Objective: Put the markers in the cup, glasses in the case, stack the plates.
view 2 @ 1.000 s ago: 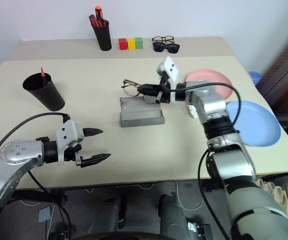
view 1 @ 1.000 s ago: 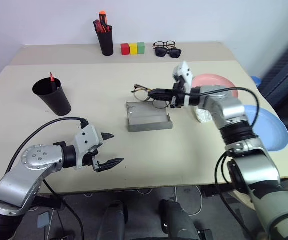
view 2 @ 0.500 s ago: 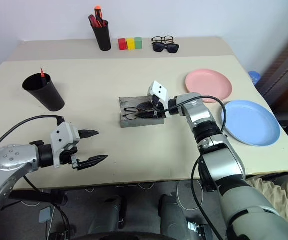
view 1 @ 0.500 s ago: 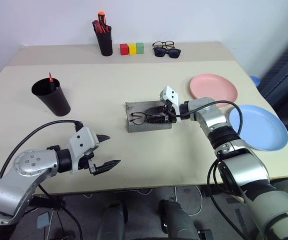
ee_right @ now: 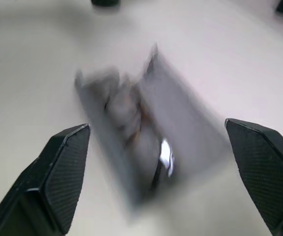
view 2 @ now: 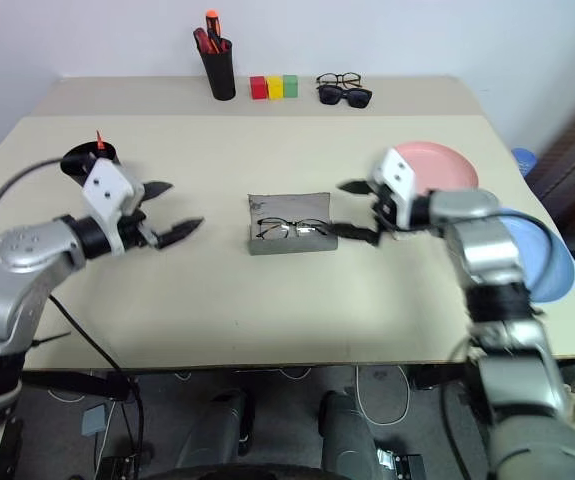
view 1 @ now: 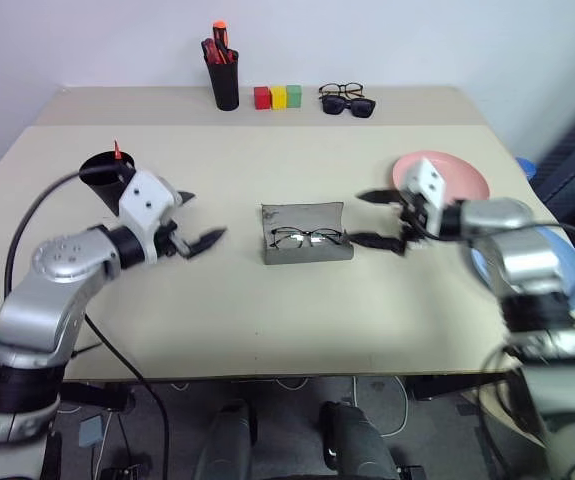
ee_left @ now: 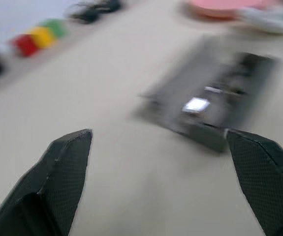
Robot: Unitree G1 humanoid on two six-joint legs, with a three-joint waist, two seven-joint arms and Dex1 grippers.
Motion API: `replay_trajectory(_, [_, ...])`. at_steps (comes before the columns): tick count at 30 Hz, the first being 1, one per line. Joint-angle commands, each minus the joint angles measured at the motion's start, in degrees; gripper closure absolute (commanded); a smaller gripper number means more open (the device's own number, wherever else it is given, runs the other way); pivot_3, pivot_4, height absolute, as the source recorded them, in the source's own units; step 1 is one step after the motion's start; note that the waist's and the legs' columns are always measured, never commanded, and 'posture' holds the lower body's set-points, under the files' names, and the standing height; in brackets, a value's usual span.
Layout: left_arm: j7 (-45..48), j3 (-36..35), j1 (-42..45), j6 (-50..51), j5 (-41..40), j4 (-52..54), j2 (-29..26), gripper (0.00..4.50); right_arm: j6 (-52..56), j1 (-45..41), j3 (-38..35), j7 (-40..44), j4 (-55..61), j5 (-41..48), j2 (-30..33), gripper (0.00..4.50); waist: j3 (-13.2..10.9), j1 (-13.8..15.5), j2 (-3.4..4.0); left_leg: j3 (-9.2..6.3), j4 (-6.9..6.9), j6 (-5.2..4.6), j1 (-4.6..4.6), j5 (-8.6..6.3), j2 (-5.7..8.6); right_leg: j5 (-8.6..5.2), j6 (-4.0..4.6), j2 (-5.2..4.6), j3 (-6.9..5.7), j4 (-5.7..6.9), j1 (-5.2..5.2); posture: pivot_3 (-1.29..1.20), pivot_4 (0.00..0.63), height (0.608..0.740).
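Near the surface's left edge stands the cup [view 1: 105, 180] with a red marker [view 1: 117, 151] upright in it. Just beside it the left gripper [view 1: 199, 222] hangs released, grasping nothing. The glasses [view 1: 306, 238] lie inside the open case [view 1: 306, 232] at mid-surface. The right gripper [view 1: 375, 218] is released beside the case. The pink plate [view 1: 457, 176] and blue plate [view 1: 572, 280] sit unstacked toward the right edge.

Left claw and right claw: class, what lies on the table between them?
In the left eye view, the open grey case with the glasses inside lies between the left claw and right claw.
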State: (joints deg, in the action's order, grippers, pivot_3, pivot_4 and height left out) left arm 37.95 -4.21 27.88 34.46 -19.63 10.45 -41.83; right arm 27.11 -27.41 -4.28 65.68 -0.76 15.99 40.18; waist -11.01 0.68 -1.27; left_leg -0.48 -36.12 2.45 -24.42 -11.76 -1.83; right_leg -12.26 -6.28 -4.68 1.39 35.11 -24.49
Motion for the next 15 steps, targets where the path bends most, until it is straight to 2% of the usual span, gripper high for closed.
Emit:
replay_trajectory(1, [0.6,3.6,8.4,-4.9,4.6,-10.7,1.6,2.36,7.9,10.5,-8.5,-5.3,16.1,4.3,2.7,0.0,0.0,-0.1,0.01,0.0,-0.03,0.0,0.02,0.0,0.0,0.0,0.0,0.0,0.0,0.01,0.0,0.0,0.15,0.74])
replay_trajectory(5, [0.5,10.0,23.2,-12.8,12.5,-32.4,6.9,4.44,10.1,24.1,-15.4,-11.6,25.7,4.3,2.4,0.0,0.0,0.0,-0.06,0.01,-0.15,0.0,0.03,0.0,0.0,0.04,0.06,0.01,0.0,0.0,0.03,0.0,0.15,0.74])
replay_trajectory(11, [-4.4,16.2,42.7,-24.0,23.1,-67.4,17.1,4.44,6.6,32.3,-19.0,-17.8,29.6,4.2,-0.5,0.0,0.0,-0.2,-0.25,0.05,-0.18,-0.01,-0.02,-0.01,0.0,-0.01,-0.05,-0.01,0.02,-0.12,0.05,0.0,0.15,0.74])
replay_trajectory(15, [-4.2,19.6,47.6,-31.0,28.9,-80.2,21.7,4.44,3.5,34.4,-19.7,-19.8,30.6,4.9,-2.2,0.0,0.0,-0.3,-0.25,0.06,-0.08,-0.06,-0.03,-0.04,0.01,-0.07,-0.16,-0.01,0.02,-0.16,0.03,0.0,0.15,0.74])
